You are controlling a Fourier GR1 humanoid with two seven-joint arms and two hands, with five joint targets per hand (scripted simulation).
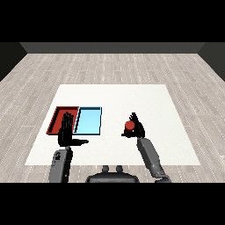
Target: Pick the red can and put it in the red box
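One view only — from the robot's head, looking down and forward across the white table (114, 94). Set well back: all four table edges in view, wood floor (110, 66) beyond the far edge, dark wall behind. Forearms entering from the lower corners — left hand (67, 132), right hand (137, 127).

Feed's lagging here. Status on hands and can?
Right hand open at red can, right of trays. Left hand open, fingers straight, over red tray. Light blue tray lies between.

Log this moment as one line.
right hand: open, at can | left hand: open, over red tray | blue tray: holds nothing
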